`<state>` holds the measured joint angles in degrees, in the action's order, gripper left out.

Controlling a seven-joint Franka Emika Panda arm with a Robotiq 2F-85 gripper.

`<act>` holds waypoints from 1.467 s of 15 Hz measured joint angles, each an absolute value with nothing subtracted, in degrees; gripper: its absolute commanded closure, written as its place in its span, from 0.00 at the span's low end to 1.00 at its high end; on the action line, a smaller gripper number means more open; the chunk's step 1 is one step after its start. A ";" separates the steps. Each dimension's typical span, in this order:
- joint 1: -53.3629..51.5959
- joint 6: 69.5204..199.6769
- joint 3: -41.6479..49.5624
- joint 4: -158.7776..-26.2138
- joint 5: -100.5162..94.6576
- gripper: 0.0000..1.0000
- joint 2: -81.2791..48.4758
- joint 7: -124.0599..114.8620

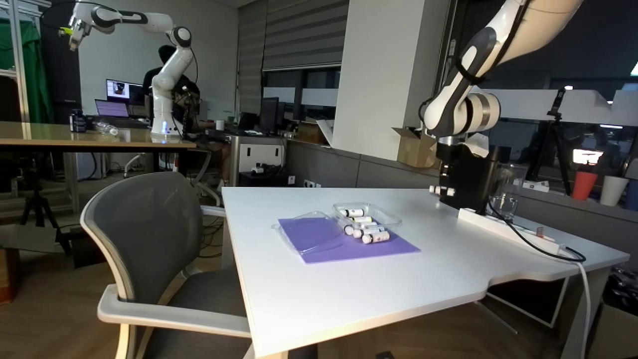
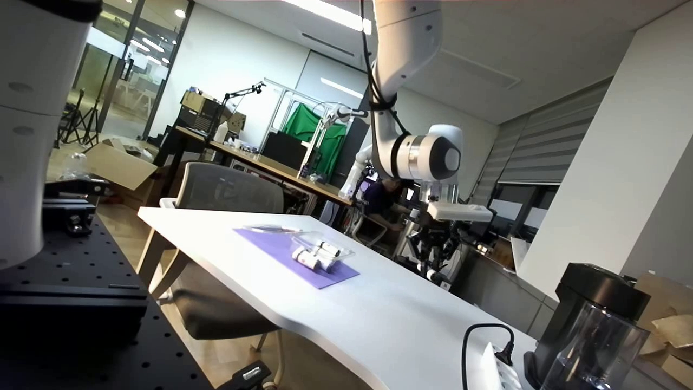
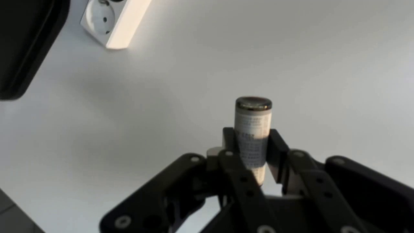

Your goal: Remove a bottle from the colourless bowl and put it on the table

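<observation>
Bottle [image 3: 253, 137] sits pinched in your jaws, the black fingers [image 3: 229, 139] pressed to either side of its labelled body, with its dark end showing beyond them in the wrist view. You hold it above the white surface [image 1: 319, 299], near the black appliance [image 1: 468, 177] and well apart from the colourless bowl [image 1: 389, 214]. At that bowl, on the purple mat [image 1: 359, 253], you see a cluster of similar bottles [image 1: 376, 237]; you cannot tell whether every one lies inside. Beside it, a clear cover [image 1: 311, 234] rests partly on the mat.
</observation>
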<state>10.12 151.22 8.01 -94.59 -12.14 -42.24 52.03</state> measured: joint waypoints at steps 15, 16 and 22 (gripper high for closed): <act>13.93 137.89 3.55 -81.88 -0.85 0.93 -53.71 23.50; 14.36 137.86 3.28 -81.48 0.28 0.93 -54.15 22.13; 16.16 140.17 2.67 -78.49 6.16 0.93 -57.86 13.75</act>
<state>16.16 140.17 2.67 -78.49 6.16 -57.86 13.75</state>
